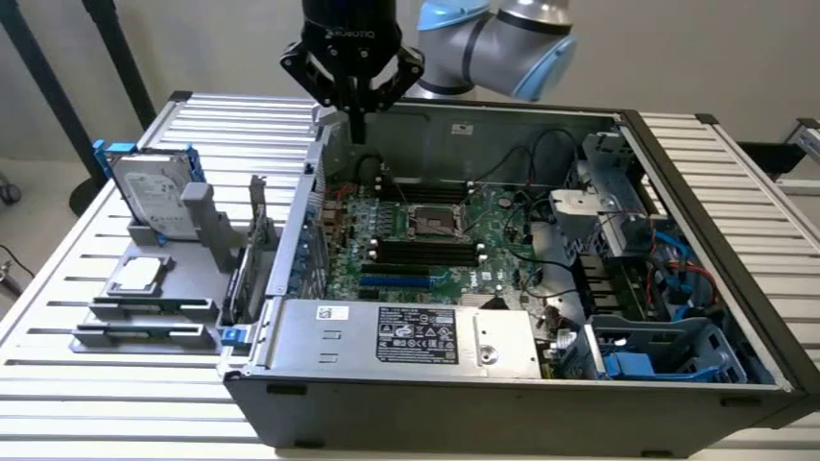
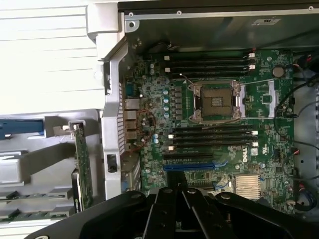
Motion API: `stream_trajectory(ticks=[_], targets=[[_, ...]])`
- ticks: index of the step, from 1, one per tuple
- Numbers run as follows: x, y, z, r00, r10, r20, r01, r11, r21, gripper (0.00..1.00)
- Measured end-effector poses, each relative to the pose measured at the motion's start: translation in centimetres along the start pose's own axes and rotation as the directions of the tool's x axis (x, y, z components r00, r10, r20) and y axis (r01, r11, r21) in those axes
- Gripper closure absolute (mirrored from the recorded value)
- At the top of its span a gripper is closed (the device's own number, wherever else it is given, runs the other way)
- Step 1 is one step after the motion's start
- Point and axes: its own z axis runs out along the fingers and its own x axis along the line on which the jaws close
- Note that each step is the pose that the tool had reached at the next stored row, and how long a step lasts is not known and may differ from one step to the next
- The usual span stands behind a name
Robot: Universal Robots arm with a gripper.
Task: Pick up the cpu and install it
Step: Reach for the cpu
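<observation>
While the cpu (image 1: 138, 274) sits unpicked at 8 o'clock, the gripper (image 1: 359, 123) hangs over the case (image 1: 513, 408), jaws narrow and empty. Picking likely needs them wider.

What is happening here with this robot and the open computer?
A robot arm is working over an open computer case. Its hand is shut and empty, above the case's rear edge. The cpu lies outside the case on a grey holder at the exterior view's left, not yet picked up. The socket on the motherboard holds no chip.
</observation>
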Motion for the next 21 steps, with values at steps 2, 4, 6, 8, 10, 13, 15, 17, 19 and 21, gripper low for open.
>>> stream_trajectory(ticks=[2, 4, 6, 8, 10, 13, 15, 17, 19, 21], targets=[[0.9, -0.06, -0.02, 1.0, 0.0, -0.0001, 0.0, 1.0, 0.0, 0.89], [1.8, -0.13, -0.03, 1.0, 0.0, -0.0001, 0.0, 1.0, -0.0001, 0.89], [2.7, -0.19, -0.04, 1.0, 0.0, 0.0, 0.0, 1.0, -0.0001, 0.89], [3.6, -0.26, -0.05, 1.0, 0.0, 0.0, 0.0, 1.0, -0.0002, 0.89], [4.5, -0.32, -0.06, 1.0, 0.0, 0.0, 0.0, 1.0, -0.0002, 0.89], [5.9, -0.42, -0.06, 1.0, 0.0, 0.0, 0.0, 1.0, -0.0002, 0.89], [6.8, -0.48, -0.07, 1.0, 0.0, 0.0, 0.0, 1.0, -0.0002, 0.89], [7.7, -0.54, -0.09, 1.0, 0.0, -0.0001, 0.0, 1.0, -0.0002, 0.89], [8.6, -0.61, -0.1, 1.0, 0.0, -0.0001, 0.0, 1.0, -0.0002, 0.89], [9.5, -0.67, -0.12, 1.0, 0.0, -0.0006, 0.0, 1.0, -0.0001, 0.89]])
